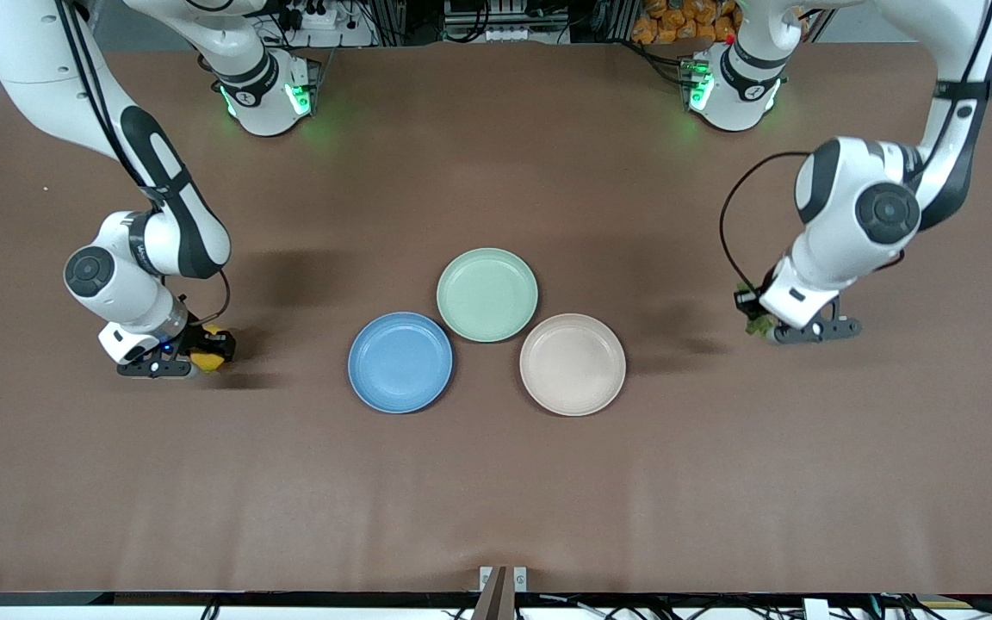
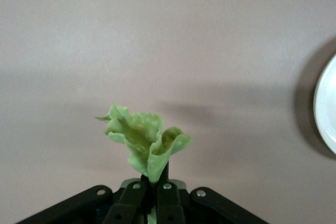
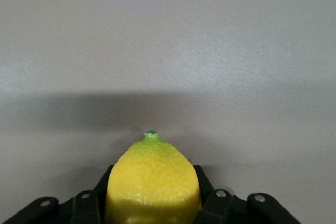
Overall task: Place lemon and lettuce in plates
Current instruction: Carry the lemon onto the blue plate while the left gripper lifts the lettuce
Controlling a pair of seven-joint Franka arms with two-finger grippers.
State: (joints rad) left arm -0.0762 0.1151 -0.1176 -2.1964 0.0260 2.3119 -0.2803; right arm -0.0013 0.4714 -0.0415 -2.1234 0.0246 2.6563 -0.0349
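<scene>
Toward the right arm's end of the table, my right gripper (image 1: pixel 206 351) is down at the table surface, shut on the yellow lemon (image 1: pixel 208 360). In the right wrist view the lemon (image 3: pixel 153 179) fills the space between the black fingers (image 3: pixel 206 192). Toward the left arm's end, my left gripper (image 1: pixel 759 322) is raised well above the table, shut on the lettuce (image 1: pixel 755 326). In the left wrist view the wrinkly green lettuce (image 2: pixel 144 140) sticks out from the pinched fingertips (image 2: pixel 168 192). The blue plate (image 1: pixel 399 362) and the beige plate (image 1: pixel 572 364) lie between the arms, both bare.
A pale green plate (image 1: pixel 486 294) lies just farther from the front camera than the blue and beige plates and touches both. The beige plate's rim (image 2: pixel 324 111) shows at the edge of the left wrist view. Brown table (image 1: pixel 496 499) surrounds everything.
</scene>
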